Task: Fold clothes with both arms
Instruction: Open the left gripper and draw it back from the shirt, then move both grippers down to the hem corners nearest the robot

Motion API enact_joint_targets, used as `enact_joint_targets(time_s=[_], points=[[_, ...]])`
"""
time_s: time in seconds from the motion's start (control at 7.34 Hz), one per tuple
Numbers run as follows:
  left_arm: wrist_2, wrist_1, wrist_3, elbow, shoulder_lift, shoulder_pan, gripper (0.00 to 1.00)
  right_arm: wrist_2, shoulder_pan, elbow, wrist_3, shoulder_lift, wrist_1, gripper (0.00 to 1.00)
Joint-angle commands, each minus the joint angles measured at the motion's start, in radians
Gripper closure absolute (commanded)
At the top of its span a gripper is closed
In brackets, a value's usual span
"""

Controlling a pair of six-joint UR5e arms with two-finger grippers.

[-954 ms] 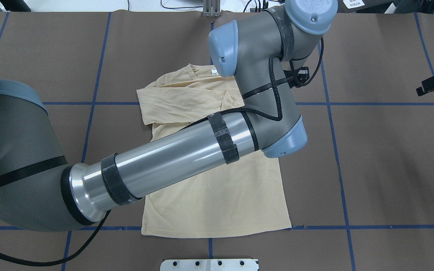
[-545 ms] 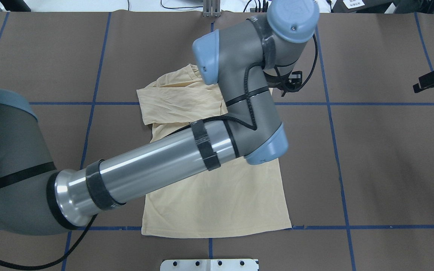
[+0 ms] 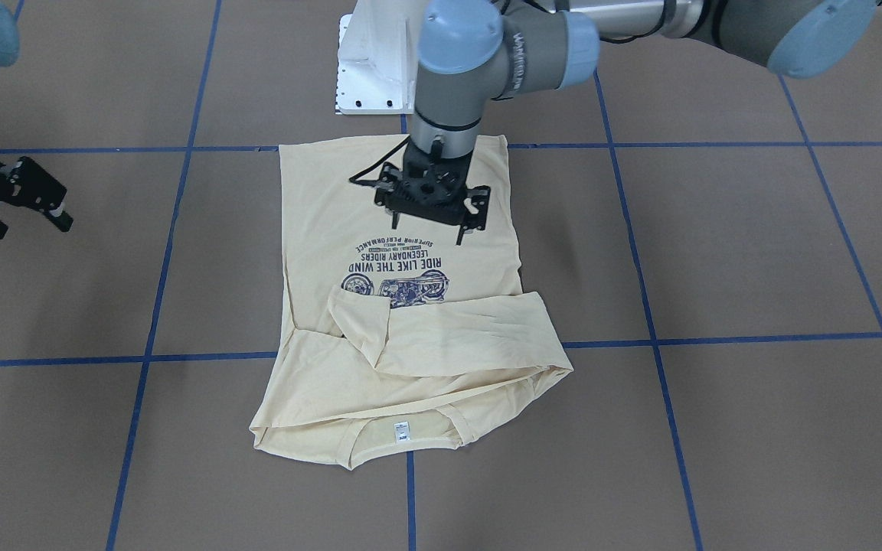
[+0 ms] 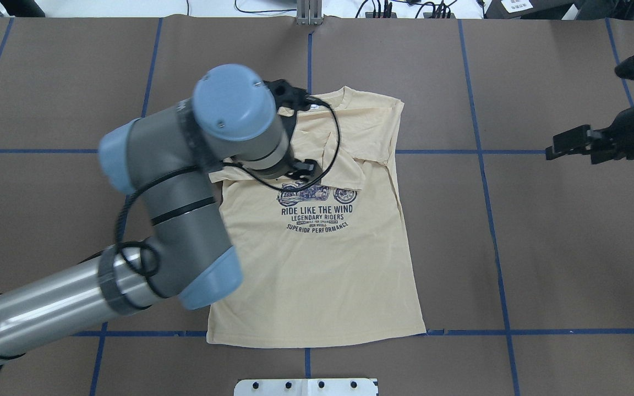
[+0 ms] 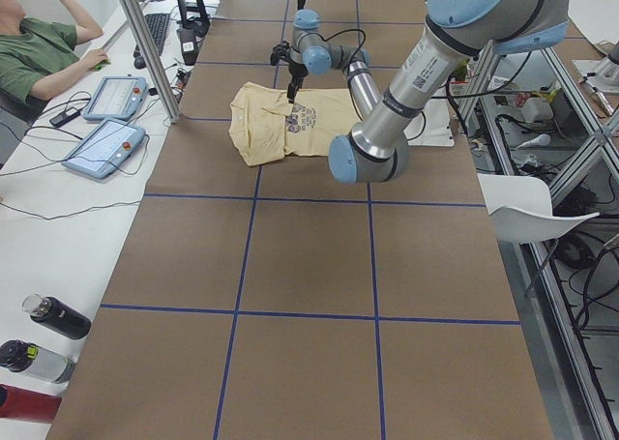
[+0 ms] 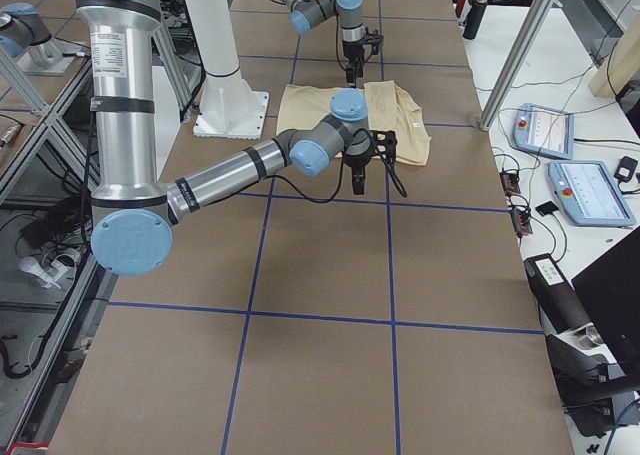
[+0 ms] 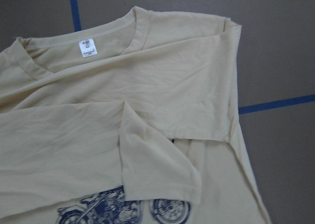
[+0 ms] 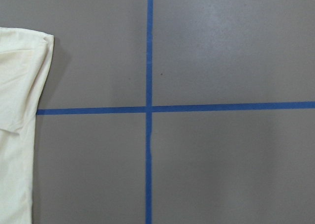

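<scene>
The left arm [image 4: 185,181] has swung back from its reach across the shirt [image 4: 322,275] toward the table's [image 4: 515,247] left edge, uncovering the navy print [image 4: 317,212]. The right gripper [image 3: 27,218] has edged inward from the right edge.

The shirt lies flat at the table's middle, print up. Its hem is toward the robot's edge and its collar toward the far edge. Both sleeves are folded across the chest, one over the other, and the upper cuff overlaps the top of the print. The white label [image 7: 88,48] shows inside the collar.

The left gripper [image 3: 432,200] points down above the shirt; its jaws stand wide open. The right gripper hangs over bare table near the right edge, well apart from the shirt, with its fingers spread and holding nothing.
</scene>
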Motion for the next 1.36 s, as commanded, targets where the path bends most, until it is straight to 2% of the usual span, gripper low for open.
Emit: enact_joint_targets(time_s=[0.0,0.14,0.27,0.41,0.68,0.95,1.09,1.23], points=[[0.001,-0.054,0.027,-0.231,0.247,0.008,0.0,-0.198,-0.25,0.107,0.265,-0.014,0.005,0.0],[-0.002,-0.167,0.018,-0.27,0.362,0.019,0.0,-0.307,-0.379,0.13,0.37,-0.012,0.004,0.0],[0.001,-0.335,-0.101,-0.271,0.479,0.031,0.0,-0.406,-0.493,0.149,0.455,-0.014,0.002,0.0],[0.015,-0.457,-0.229,-0.271,0.557,0.101,0.0,-0.473,-0.577,0.161,0.517,-0.014,-0.002,0.0],[0.134,-0.496,-0.444,-0.267,0.598,0.259,0.0,-0.545,-0.659,0.163,0.565,-0.014,-0.004,0.0],[0.148,-0.496,-0.495,-0.252,0.599,0.326,0.01,-0.558,-0.667,0.161,0.566,-0.014,-0.004,0.0],[0.177,-0.496,-0.507,-0.241,0.599,0.355,0.08,-0.558,-0.669,0.161,0.566,-0.014,-0.004,0.0],[0.178,-0.496,-0.522,-0.242,0.592,0.358,0.33,-0.558,-0.669,0.161,0.566,-0.014,-0.004,0.0]])
